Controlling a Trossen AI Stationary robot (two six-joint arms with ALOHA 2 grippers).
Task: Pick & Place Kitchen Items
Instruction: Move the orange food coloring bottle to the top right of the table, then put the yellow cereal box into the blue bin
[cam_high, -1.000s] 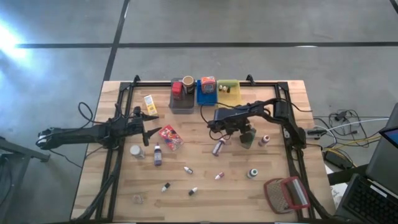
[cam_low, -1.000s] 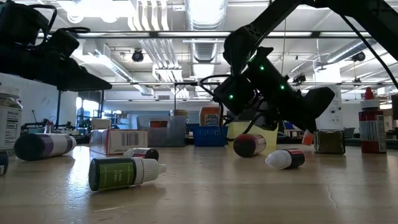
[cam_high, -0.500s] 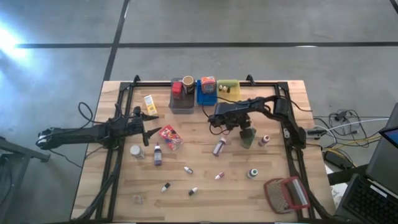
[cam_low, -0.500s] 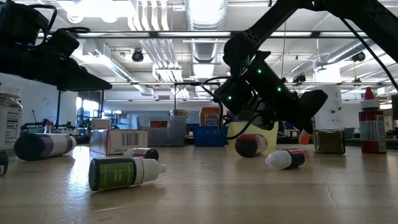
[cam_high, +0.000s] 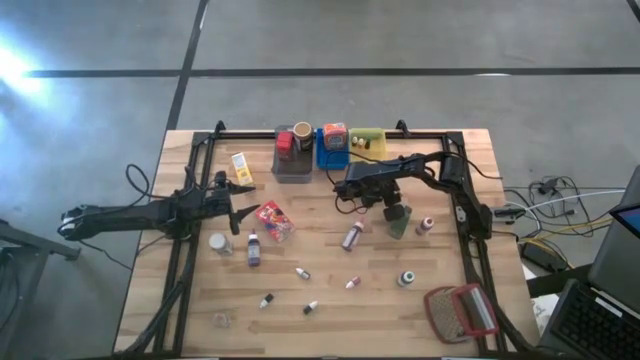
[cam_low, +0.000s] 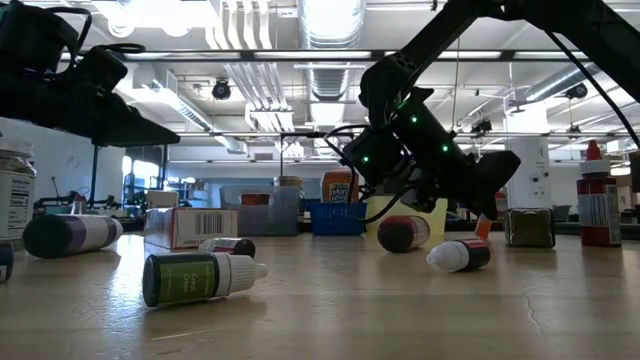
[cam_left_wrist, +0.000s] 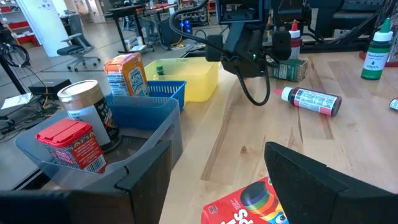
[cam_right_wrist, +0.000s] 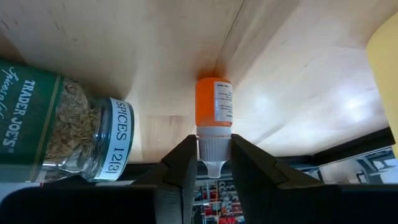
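The orange bottle (cam_right_wrist: 214, 102) stands on the table (cam_high: 360, 320) near the front of the yellow bin (cam_high: 370, 155), just beside a spice jar (cam_right_wrist: 62, 124) that lies on its side. In the right wrist view the right end effector (cam_right_wrist: 214, 146) is narrow, its two dark fingers (cam_right_wrist: 180, 165) set against either side of the bottle's white cap, and the bottle's base appears to rest on the wood. From above, the right arm reaches in from the table's right edge and bends over this spot, hiding most of the bottle.

Around it, a red-capped bottle (cam_high: 426, 225) stands near the jar, and a dark bottle (cam_high: 352, 237) lies nearby, towards the middle of the table. A green bottle (cam_high: 406, 278) stands closer to the near edge, with several tiny bottles scattered well apart across the centre. A red-framed mesh object (cam_high: 460, 312) sits at the right near corner.

At the far edge, a blue bin (cam_high: 333, 158) and a grey bin (cam_high: 292, 168) stand in a row beside the yellow one, with boxes and jars inside.

On the left, the left end effector (cam_high: 243, 212) hovers with its fingers wide and empty, just beside a red packet (cam_high: 275, 220). A yellow box (cam_high: 241, 165) lies behind it, and a purple bottle (cam_high: 253, 248) in front.
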